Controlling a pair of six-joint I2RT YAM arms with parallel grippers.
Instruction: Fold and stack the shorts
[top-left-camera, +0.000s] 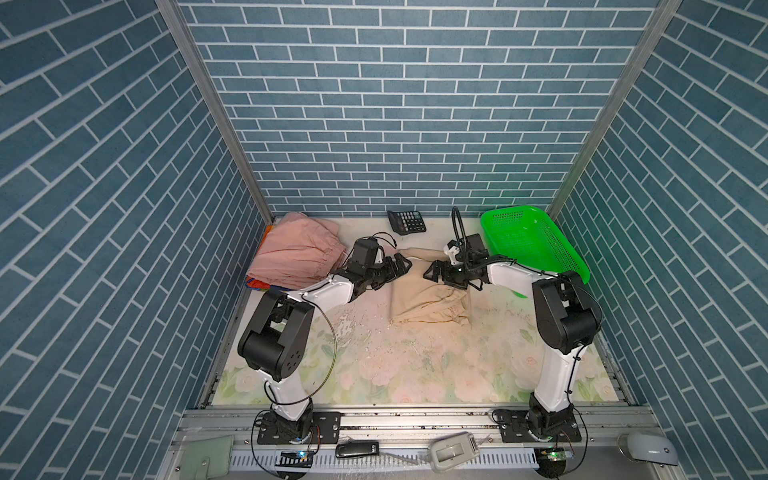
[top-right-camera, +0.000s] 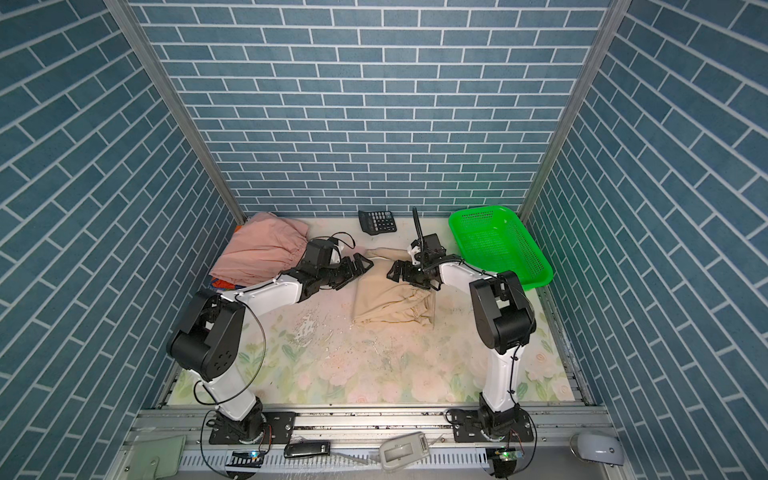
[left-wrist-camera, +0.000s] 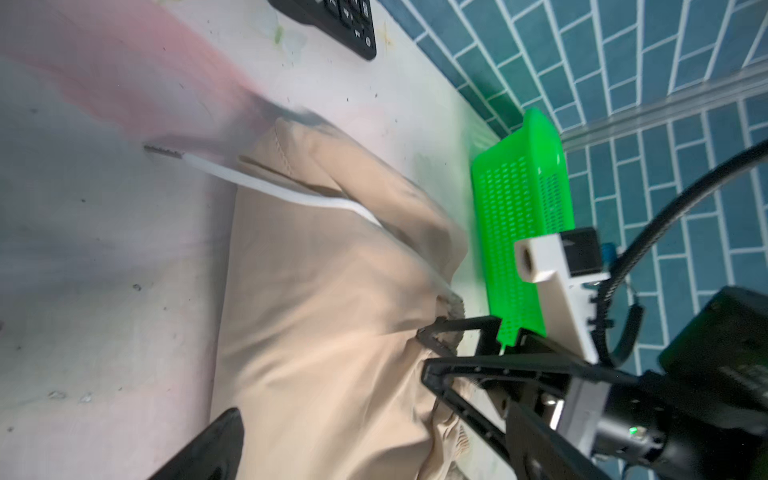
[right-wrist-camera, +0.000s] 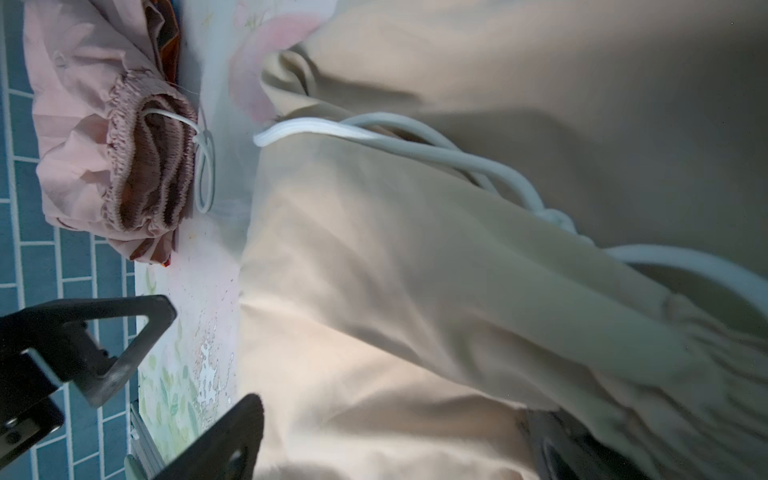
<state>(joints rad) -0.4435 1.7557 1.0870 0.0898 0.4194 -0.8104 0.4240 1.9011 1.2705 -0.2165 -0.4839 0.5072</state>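
Observation:
The beige shorts (top-left-camera: 424, 303) lie rumpled mid-table, gathered waistband toward the front right, white drawstring (left-wrist-camera: 291, 195) trailing across the cloth. My left gripper (top-left-camera: 399, 268) hovers open at their back left edge. My right gripper (top-left-camera: 432, 272) faces it, open just above the cloth, nothing pinched between its fingers (right-wrist-camera: 224, 440). The pink shorts (top-left-camera: 297, 251) sit folded at the back left. They rest on the rainbow-striped shorts (top-left-camera: 257, 283), of which only an edge shows.
A green mesh basket (top-left-camera: 536, 245) leans at the back right, close behind my right arm. A black calculator (top-left-camera: 407, 221) lies by the back wall. The floral table (top-left-camera: 415, 365) stretches toward the front. Blue brick walls close in three sides.

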